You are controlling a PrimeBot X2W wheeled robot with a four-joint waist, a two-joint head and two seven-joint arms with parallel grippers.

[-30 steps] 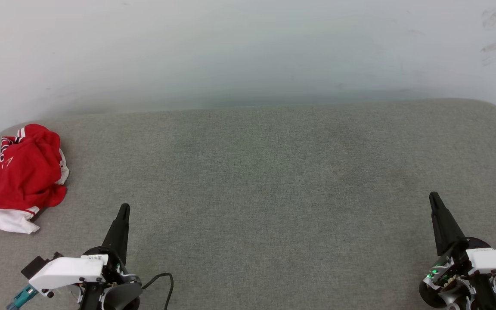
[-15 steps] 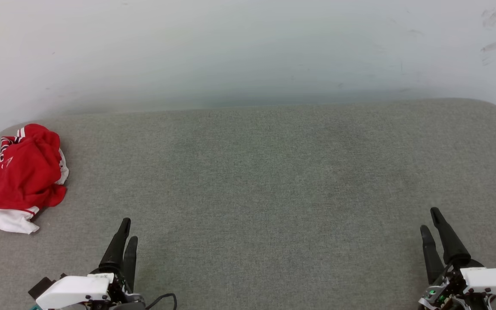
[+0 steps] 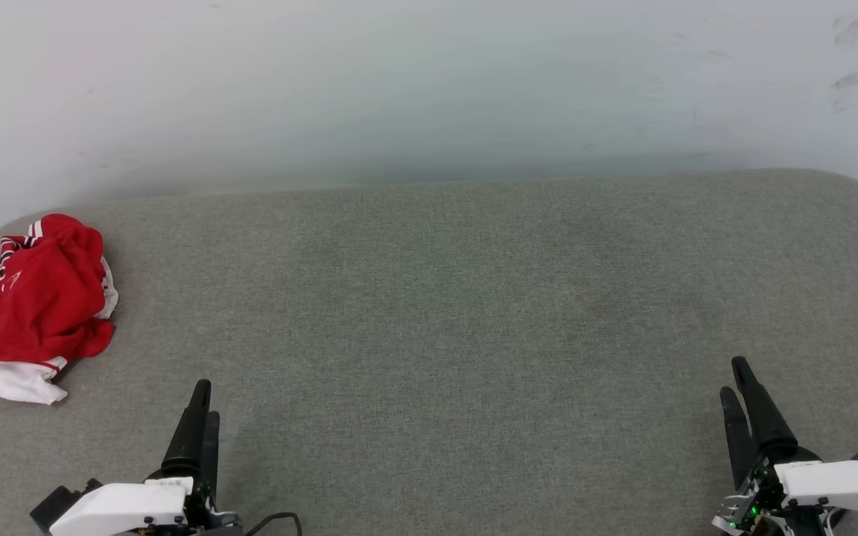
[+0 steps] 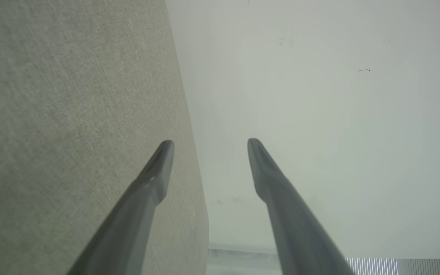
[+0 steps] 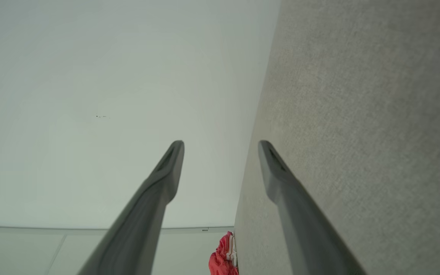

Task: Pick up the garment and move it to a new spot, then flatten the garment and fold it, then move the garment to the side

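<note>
The garment, red with white sleeves and striped trim, lies crumpled at the far left of the grey padded table; a small part of the garment also shows at the bottom of the right wrist view. My left gripper is at the lower left, open and holding nothing, to the right of and nearer than the garment. In the left wrist view, the left gripper has its fingers spread apart. My right gripper is at the lower right, open and far from the garment. Its fingers are spread with nothing between them in its own wrist view.
A pale wall rises right behind the table's far edge. The table's corners are rounded, and its left edge runs just past the garment. A black cable lies by the left wrist.
Both grippers have gone from shut to open and drawn back toward the near edge. The garment has not moved.
</note>
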